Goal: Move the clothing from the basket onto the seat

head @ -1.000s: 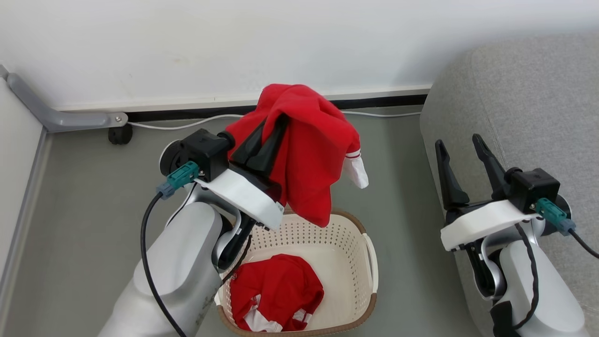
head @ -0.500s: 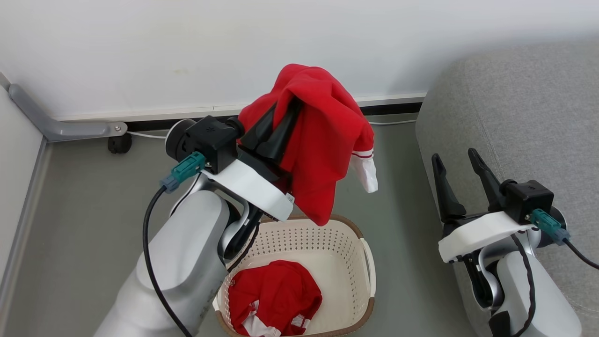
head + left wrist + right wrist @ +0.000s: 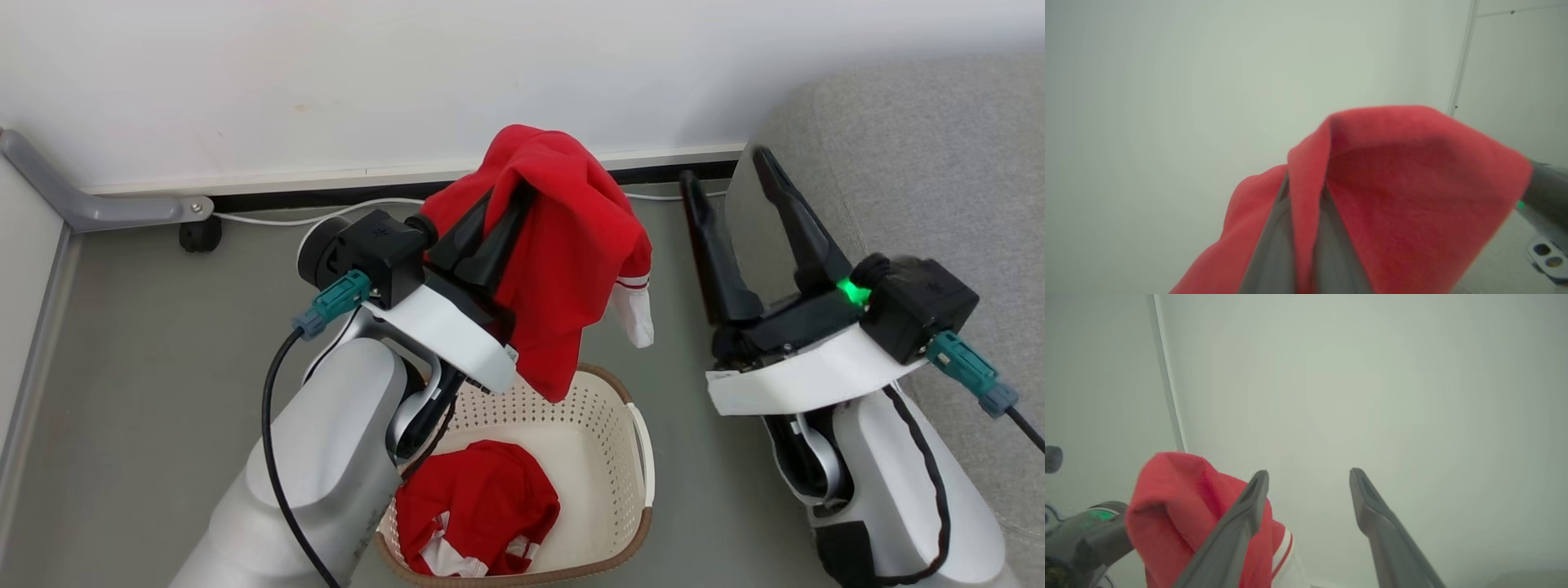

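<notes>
Above basket (image 3: 608, 412): left pincer (image 3: 508, 201) clamped on red garment (image 3: 571, 269) draped over it; right pincer (image 3: 727, 168) apart.

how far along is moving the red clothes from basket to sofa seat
Done: no garment lies on the visible part of the seat. In hand: the left end effector is shut on one red garment above the basket. Left: carrying it to the seat, plus a second red-and-white garment in the basket. The right end effector is open, holding nothing.
</notes>
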Controlling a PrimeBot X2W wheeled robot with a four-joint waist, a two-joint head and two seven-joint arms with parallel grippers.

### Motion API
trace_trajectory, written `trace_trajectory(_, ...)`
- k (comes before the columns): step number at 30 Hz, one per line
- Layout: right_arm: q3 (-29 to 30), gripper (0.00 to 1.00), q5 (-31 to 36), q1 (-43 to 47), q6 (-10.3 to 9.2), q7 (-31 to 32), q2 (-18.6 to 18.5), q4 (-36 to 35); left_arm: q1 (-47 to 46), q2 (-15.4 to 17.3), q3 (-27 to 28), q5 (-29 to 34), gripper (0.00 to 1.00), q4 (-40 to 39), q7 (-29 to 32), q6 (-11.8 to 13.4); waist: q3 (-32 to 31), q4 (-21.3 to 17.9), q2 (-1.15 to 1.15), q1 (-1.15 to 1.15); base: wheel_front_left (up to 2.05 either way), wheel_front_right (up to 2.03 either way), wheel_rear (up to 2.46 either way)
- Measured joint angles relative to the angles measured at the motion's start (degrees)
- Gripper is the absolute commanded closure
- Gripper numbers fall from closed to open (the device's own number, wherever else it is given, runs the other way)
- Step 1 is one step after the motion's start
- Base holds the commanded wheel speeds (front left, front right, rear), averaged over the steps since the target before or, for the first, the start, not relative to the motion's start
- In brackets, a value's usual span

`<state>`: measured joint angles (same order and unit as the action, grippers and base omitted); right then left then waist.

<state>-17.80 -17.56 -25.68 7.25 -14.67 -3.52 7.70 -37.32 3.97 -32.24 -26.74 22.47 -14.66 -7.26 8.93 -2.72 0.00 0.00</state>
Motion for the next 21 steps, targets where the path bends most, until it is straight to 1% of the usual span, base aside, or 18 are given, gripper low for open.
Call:
trace_trajectory(3, -2.9, 0.00, -1.1, -1.3, 0.00, 0.0, -0.1, -4.9, 0.0, 0.0, -0.2, 0.0, 1.00, 0.3, 0.0, 0.0, 0.5, 0.1, 0.00, 0.00, 0.00, 0.00, 0.00)
trace_trajectory(5, -5.7, 0.00, -1.3, -2.2, 0.00, 0.0, -0.5, -6.9, 0.0, 0.0, -0.2, 0.0, 1.00, 0.4, 0.0, 0.0, 0.7, 0.2, 0.00, 0.00, 0.00, 0.00, 0.00)
trace_trajectory(7, -8.8, 0.00, -1.6, -3.0, 0.00, 0.0, -1.2, -7.2, 0.0, 0.0, -0.3, 0.0, 1.00, 0.5, 0.0, 0.0, 0.9, 0.3, 0.00, 0.00, 0.00, 0.00, 0.00)
trace_trajectory(10, -11.8, 0.00, -1.5, -3.5, 0.00, 0.0, -2.3, -6.4, 0.0, -0.1, -0.3, 0.0, 1.00, 0.6, 0.0, 0.0, 1.1, 0.5, 0.00, 0.00, 0.00, 0.00, 0.00)
trace_trajectory(15, -13.7, 0.00, -0.3, -3.9, 0.00, 0.0, -2.6, -0.3, 0.0, -0.3, -0.4, 0.0, 1.00, 0.6, 0.0, 0.0, 1.2, 0.7, 0.00, 0.00, 0.00, 0.00, 0.00)
trace_trajectory(16, -14.4, 0.00, 0.7, -4.1, 0.00, 0.0, -2.7, 1.7, 0.0, -0.4, -0.4, 0.0, 1.00, 0.5, 0.0, 0.0, 1.2, 0.7, 0.00, 0.00, 0.00, 0.00, 0.00)
trace_trajectory(17, -15.5, 0.00, 1.6, -4.3, 0.01, 0.0, -2.8, 5.1, 0.0, -0.5, -0.5, 0.0, 1.00, 0.5, 0.0, 0.0, 1.1, 0.7, 0.00, 0.00, 0.00, 0.00, 0.00)
trace_trajectory(19, -15.7, 0.00, 2.4, -4.3, 0.01, 0.0, -2.6, 7.9, 0.0, -0.6, -0.6, 0.0, 1.00, 0.4, 0.0, 0.0, 1.1, 0.8, 0.00, 0.00, 0.00, 0.00, 0.00)
trace_trajectory(20, -14.8, 0.00, 3.7, -4.4, 0.01, 0.0, -2.1, 11.1, 0.0, -0.7, -0.9, 0.0, 1.00, 0.2, 0.0, 0.0, 1.2, 1.0, 0.00, 0.00, 0.00, 0.00, 0.00)
trace_trajectory(21, -14.4, 0.00, 4.0, -4.4, 0.01, 0.0, -1.9, 11.8, 0.0, -0.7, -1.0, 0.0, 1.00, 0.1, 0.0, 0.0, 1.2, 1.0, 0.00, 0.00, 0.00, 0.00, 0.00)
